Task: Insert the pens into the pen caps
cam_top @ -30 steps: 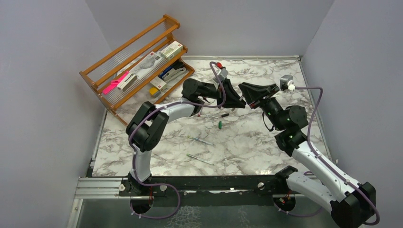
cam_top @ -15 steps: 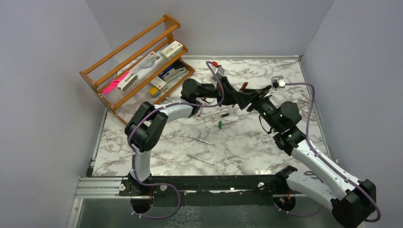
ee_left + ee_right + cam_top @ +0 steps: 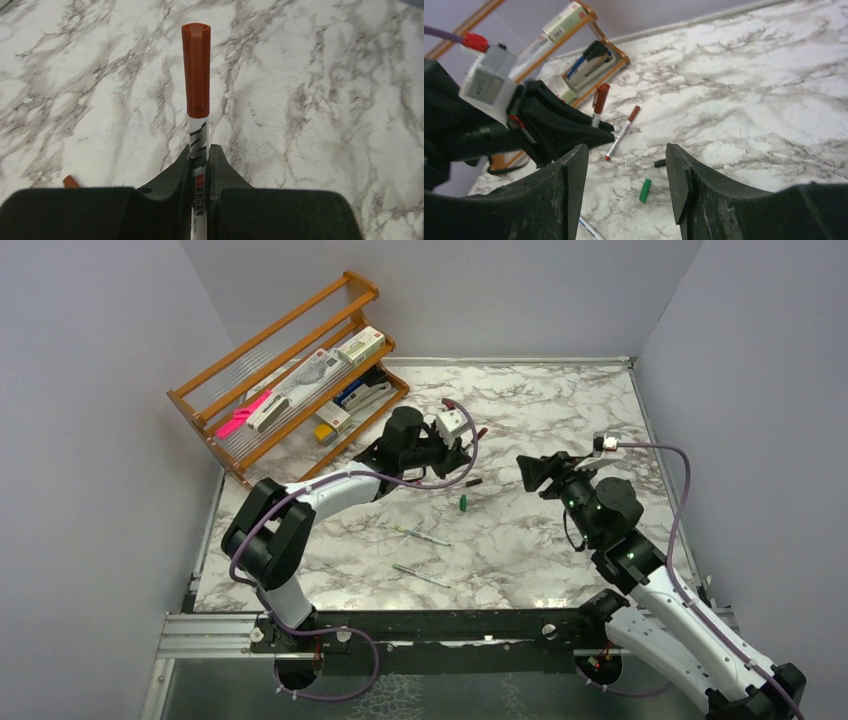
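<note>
My left gripper is shut on a white pen with a red-brown cap on its front end, held above the marble table. In the top view this gripper is at the table's middle back. My right gripper is open and empty, off to the right. A second pen with a red-brown cap lies under the left gripper. A green cap and a dark cap lie loose between the grippers. Two uncapped pens lie nearer the front.
A wooden rack stands at the back left with a pink marker, a yellow block, a stapler and boxes. Grey walls close the table on three sides.
The two grippers were together at the table's middle back. My right gripper has let go and drawn back to the right, open. My left gripper has pulled back left with the capped pen.
</note>
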Controlling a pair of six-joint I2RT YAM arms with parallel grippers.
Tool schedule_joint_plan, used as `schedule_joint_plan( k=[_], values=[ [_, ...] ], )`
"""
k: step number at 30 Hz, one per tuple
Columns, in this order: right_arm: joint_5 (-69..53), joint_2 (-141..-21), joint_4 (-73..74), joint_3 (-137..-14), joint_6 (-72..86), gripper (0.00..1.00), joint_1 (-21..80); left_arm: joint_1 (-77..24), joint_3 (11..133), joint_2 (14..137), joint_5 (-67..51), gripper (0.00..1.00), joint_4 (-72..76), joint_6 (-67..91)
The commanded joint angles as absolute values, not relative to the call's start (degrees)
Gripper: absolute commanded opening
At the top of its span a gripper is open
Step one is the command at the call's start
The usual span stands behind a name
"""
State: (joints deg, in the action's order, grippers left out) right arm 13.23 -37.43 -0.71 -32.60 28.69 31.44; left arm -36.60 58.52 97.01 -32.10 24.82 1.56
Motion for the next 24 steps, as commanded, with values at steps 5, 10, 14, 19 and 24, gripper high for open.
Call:
schedule_joint_plan(
  k=[5,10,14,19,24],
  values=[
    [14.5,-39.9,3.3,-30.0,29.6,0.55,31.6,-37.6,68.2,99.1,-3.5,0.00,4.8,2.5],
    [13.4,-42.0,2.4,-29.4,30.4,0.54,31.6,-37.7,76.7,107.5,0.6,0.00,-4.8,10.8],
    [12.9,-42.5,2.0,-29.0,30.3,0.52,31.6,-38.0,80.4,112.4,1.6,0.00,-6.2,13.1],
    [11.6,-42.5,2.4,-28.4,29.7,0.46,31.6,-38.3,85.3,117.2,6.5,0.00,-10.8,13.4],
    [10.6,-42.8,1.8,-27.3,30.2,0.46,31.6,-38.3,88.4,119.9,9.9,0.00,-15.0,15.3]
  ],
)
